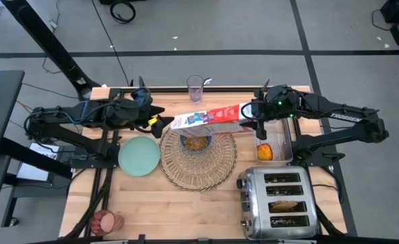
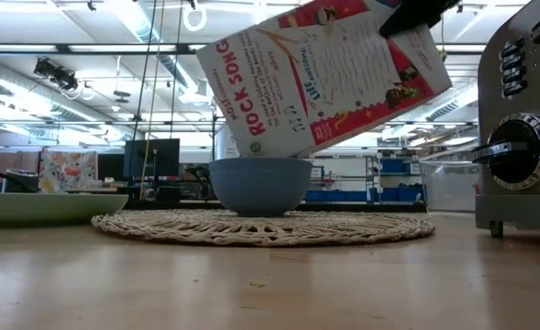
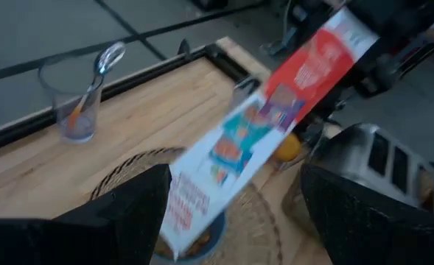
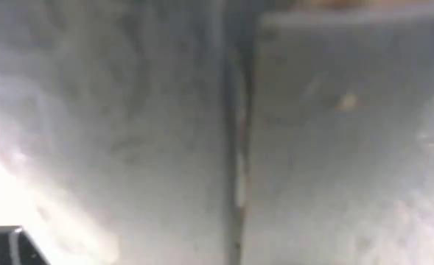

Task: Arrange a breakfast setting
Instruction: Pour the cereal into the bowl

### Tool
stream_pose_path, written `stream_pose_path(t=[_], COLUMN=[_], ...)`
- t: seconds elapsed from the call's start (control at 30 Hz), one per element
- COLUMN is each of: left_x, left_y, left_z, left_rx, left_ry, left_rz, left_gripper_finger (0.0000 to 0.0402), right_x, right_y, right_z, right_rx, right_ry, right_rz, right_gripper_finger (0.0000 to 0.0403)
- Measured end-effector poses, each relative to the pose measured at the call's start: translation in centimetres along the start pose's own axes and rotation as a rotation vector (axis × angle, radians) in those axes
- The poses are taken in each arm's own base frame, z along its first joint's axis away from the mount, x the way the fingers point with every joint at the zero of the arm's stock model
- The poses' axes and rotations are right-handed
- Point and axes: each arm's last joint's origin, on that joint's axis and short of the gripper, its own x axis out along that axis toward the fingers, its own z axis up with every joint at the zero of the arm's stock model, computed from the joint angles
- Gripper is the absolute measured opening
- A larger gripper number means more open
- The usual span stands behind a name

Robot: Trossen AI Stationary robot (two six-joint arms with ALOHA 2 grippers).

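Right end effector [image 1: 248, 116] clamped on the red end of a cereal box [image 1: 209, 118]; box tilted, white end down over the small blue bowl [image 1: 195, 143]; bowl has cereal in it, sits on the round woven wicker placemat [image 1: 200, 163] mid-worktop [image 1: 185, 210]; low view shows the box's lower corner just above the bowl rim, can't tell if touching.

Left end effector [image 1: 157, 120] hangs beside the box's white end, fingers spread wide, holding nothing; left wrist view looks down past both fingers at box and bowl.

Mint-green plate [image 1: 139, 156] touching the placemat's left edge, nothing on it; glass [image 1: 196, 88] at the far worktop edge, spoon standing in it, orange handle down, per left wrist view; glass of pink drink [image 1: 106, 221] at the near left corner.

Apple [image 1: 265, 152] in a clear plastic container right of the placemat, below the right arm; toaster [image 1: 279, 202] at near right, toast slice [image 1: 286, 205] in one slot.
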Motion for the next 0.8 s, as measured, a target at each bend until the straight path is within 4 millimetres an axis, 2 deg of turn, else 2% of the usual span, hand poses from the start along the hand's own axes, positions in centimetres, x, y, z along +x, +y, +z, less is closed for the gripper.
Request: stream_pose_path(t=[0.17, 0.57, 0.8], left_x=[0.0, -0.4, -0.6], left_y=[-0.4, -1.0, -1.5], left_z=[0.5, 1.2, 1.3], left_rx=[0.012, 0.028, 0.042], left_ry=[-0.046, -0.120, -0.141], left_rz=[-0.039, -0.098, -0.135], left_gripper_finger=[0.0311, 0.0311, 0.0311], right_x=[-0.5, -4.1, -5.2], right_y=[0.2, 0.9, 1.1], right_z=[0.0, -1.6, -1.5], right_rx=[0.032, 0.086, 0.124], right_ry=[-0.017, 0.020, -0.045], right_rz=[0.039, 0.065, 0.077], right_gripper_finger=[0.0235, 0.0235, 0.0235])
